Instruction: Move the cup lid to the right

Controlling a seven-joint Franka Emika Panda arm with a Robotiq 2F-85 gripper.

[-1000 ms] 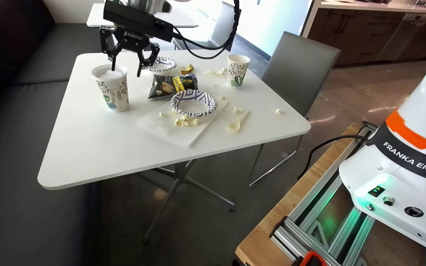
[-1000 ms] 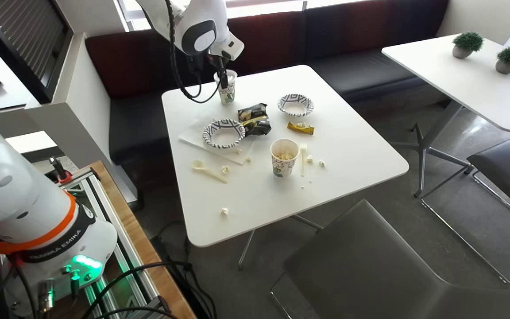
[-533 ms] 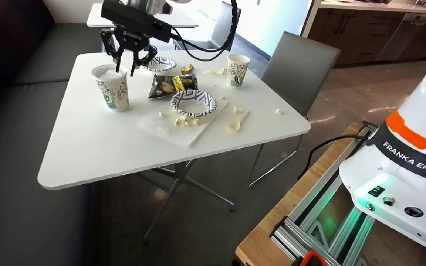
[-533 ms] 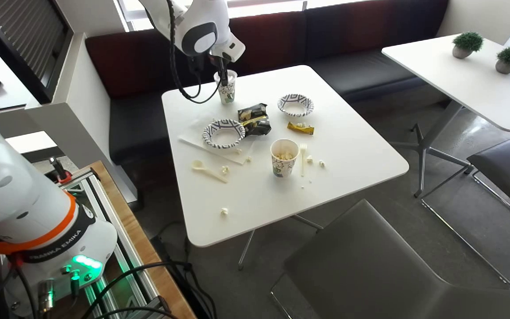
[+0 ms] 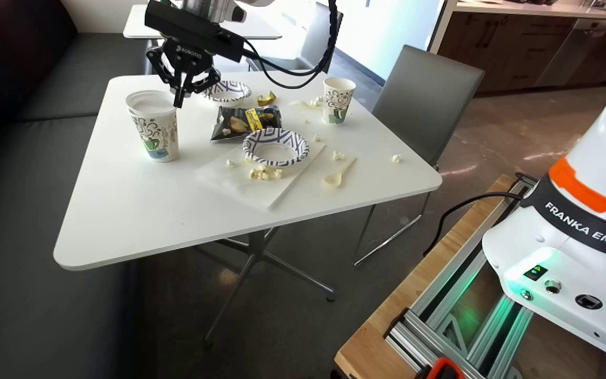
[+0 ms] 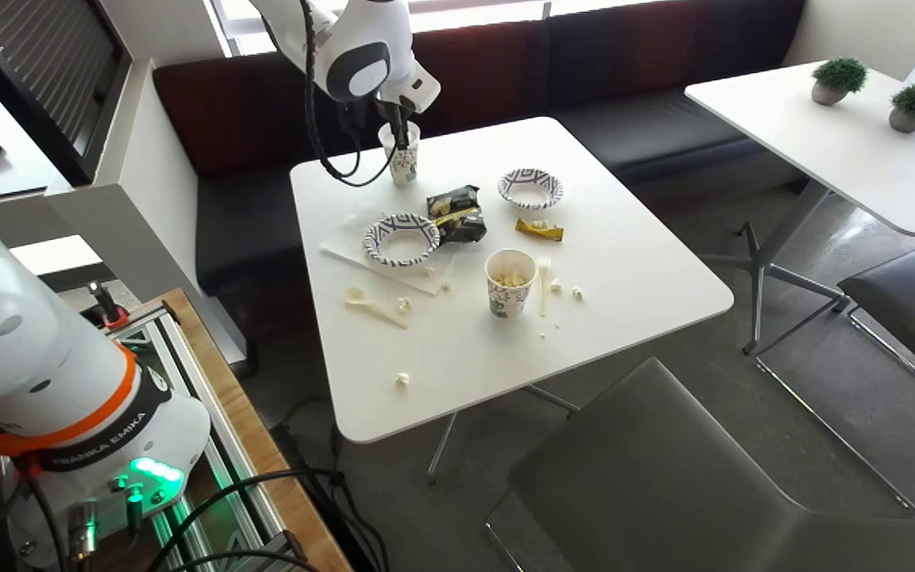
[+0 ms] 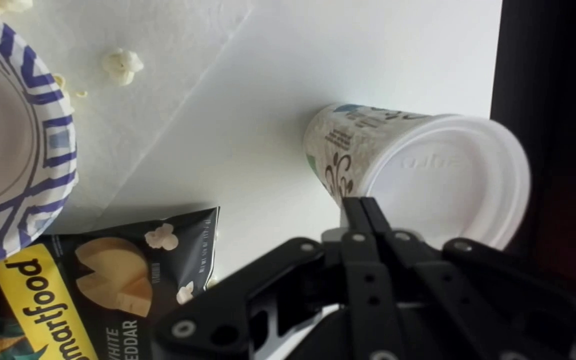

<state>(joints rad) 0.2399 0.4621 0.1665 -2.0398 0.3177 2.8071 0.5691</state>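
On the table (image 5: 119,210), near the edge by the bench (image 5: 13,210), the cup lid (image 7: 440,185) tops a paper cup (image 7: 353,147), your claw (image 7: 361,201) closed narrow at the lid's rim, probably to nip it, hold unclear.

"FRANKA EMIKA" stands on the robot base's black collar (image 5: 587,223) in both exterior views; "ROBOTIQ" on the gripper (image 5: 179,101), upper left in an exterior view. The popcorn bag (image 7: 133,280), lower left in the wrist view, reads "martfood", "WHITE", "EDDAR", partly clipped. Embossed letters on the cup lid (image 7: 433,187) are illegible.
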